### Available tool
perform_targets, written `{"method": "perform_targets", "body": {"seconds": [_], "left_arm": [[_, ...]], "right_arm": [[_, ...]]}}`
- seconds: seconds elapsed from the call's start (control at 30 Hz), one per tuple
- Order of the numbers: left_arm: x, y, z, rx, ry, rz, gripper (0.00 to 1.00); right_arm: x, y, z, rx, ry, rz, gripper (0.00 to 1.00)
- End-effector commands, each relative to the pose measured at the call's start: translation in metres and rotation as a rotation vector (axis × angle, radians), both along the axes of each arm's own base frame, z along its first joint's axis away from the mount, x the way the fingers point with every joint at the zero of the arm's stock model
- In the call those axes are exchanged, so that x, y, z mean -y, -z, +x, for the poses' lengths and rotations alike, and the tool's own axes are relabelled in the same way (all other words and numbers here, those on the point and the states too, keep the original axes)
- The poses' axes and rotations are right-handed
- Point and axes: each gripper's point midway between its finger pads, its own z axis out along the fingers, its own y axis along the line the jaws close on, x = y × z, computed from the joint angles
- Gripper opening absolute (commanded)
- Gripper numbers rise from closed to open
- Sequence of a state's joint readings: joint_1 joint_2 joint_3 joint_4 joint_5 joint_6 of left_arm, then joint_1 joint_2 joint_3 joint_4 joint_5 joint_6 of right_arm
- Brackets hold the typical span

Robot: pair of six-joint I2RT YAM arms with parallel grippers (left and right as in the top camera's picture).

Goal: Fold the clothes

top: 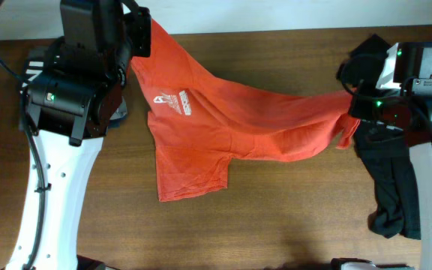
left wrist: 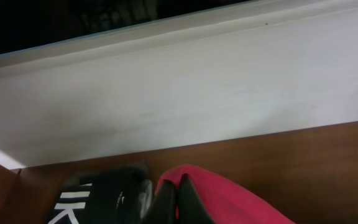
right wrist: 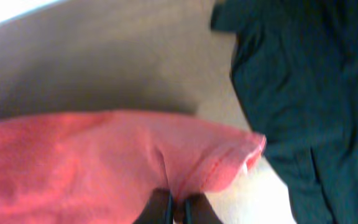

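We see a brown wooden table (top: 276, 52) from above, with a pale wall strip along the top edge of the frame. In the left wrist view the same white wall (left wrist: 166, 93) fills the upper part of the picture.

The red-orange T-shirt (top: 223, 127) spreads across the middle of the overhead frame, pulled out between the two arms. One end rises to the upper left of the frame and the other narrows to a point at the right. A small white print (top: 172, 103) shows on the cloth left of centre. A loose part of the shirt hangs toward the lower centre-left of the frame and lies on the wood.

The left tool (left wrist: 178, 202) sits at the bottom of its wrist view, its dark fingers clenched on a fold of the red cloth. Just beside it, at lower left of that frame, lies a black top (left wrist: 98, 196) with white letters.

The right tool (right wrist: 178, 208) is at the bottom centre of its own view, pinched tight on the shirt near a hemmed edge. A dark garment (top: 392, 187) lies on the table at the right of the overhead frame, below that grasped end. It fills the upper right of the right wrist view.
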State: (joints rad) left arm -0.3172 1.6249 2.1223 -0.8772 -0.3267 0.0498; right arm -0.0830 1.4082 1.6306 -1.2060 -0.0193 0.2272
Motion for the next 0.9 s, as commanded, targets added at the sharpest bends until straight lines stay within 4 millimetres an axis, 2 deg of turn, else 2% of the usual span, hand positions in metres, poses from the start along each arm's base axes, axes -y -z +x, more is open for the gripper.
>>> {"method": "perform_targets", "body": {"seconds": [0.0,0.2,0.27,0.37,0.63,0.73,0.87], "left_arm": [[-0.009,-0.017,-0.009,0.042,-0.018,0.007,0.01],[-0.009,-0.014,-0.009,0.033,-0.018,0.011,0.01],[-0.009,-0.014,-0.010,0.029,-0.017,0.012,0.01],[-0.008,-0.011,-0.009,0.020,-0.017,0.014,0.01],[-0.003,0.005,-0.001,-0.023,-0.003,0.023,0.01],[-0.001,0.016,0.008,-0.047,-0.003,0.030,0.01],[0.004,0.037,0.023,-0.092,-0.003,0.045,0.01]], "right_arm": [[0.004,0.021,-0.004,-0.091,0.005,-0.012,0.04],[0.002,0.080,-0.011,-0.292,-0.003,0.008,0.04],[0.002,0.110,-0.015,-0.368,-0.005,0.014,0.04],[0.001,0.144,-0.017,-0.425,-0.008,0.025,0.04],[-0.008,0.223,-0.013,-0.440,-0.027,0.076,0.04],[-0.008,0.248,-0.010,-0.442,-0.029,0.079,0.04],[-0.010,0.268,-0.007,-0.463,-0.064,0.079,0.05]]}}
